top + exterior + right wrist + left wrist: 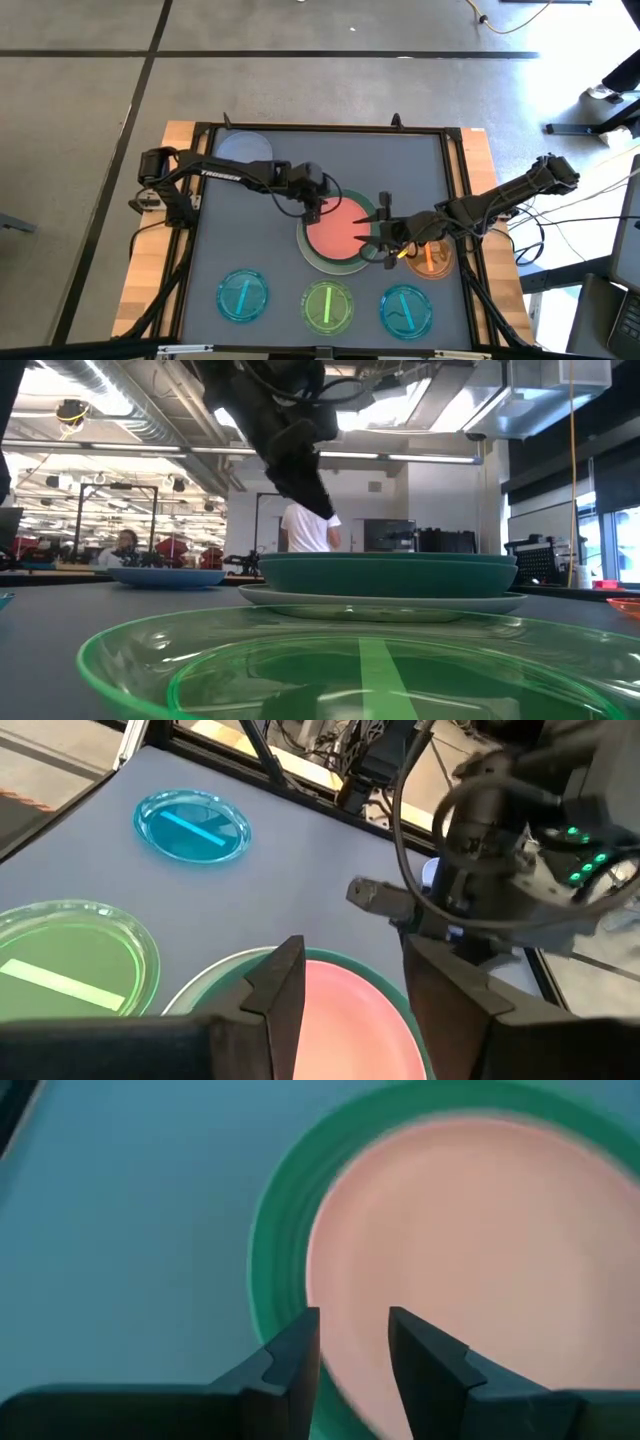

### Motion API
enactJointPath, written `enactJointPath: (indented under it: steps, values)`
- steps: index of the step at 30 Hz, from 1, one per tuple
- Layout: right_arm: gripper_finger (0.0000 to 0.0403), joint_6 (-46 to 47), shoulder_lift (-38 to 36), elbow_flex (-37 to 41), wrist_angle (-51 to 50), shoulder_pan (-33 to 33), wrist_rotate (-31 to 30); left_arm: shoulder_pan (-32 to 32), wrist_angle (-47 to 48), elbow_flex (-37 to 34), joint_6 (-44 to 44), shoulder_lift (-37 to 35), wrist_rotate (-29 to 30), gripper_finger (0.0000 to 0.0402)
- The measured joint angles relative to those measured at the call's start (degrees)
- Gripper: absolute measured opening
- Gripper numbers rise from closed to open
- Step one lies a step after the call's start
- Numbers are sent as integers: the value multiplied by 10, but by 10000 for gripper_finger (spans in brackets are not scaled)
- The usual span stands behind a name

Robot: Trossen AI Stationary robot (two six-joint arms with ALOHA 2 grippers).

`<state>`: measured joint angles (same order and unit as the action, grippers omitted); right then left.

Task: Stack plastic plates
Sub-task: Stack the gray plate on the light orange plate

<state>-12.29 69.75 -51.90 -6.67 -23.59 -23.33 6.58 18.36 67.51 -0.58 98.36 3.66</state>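
Note:
A salmon pink plate [340,228] tops the stack at the table's middle, over green/teal plates [390,573] and a cream plate [380,603] at the bottom. My left gripper [353,1342] is open just above the pink plate's left rim, its fingers a small gap apart. My right gripper [355,985] is open at the stack's right edge, above the pink plate [350,1020]. A small orange plate [430,260] lies flat under my right arm.
A pale blue plate [245,148] lies at the far left. Along the near edge lie a cyan plate [243,296], a bright green plate [327,306] and a second cyan plate [405,310]. People stand in the room beyond the table.

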Motion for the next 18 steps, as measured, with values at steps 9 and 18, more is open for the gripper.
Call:
enactJointPath:
  steps: [9,18]
  values:
    - [161,14,0,0,-11,0,0,-26,109,-2,3,-37,62,115]
    - [161,15,0,0,-13,0,-1,-6,143,-55,20,-106,63,115]
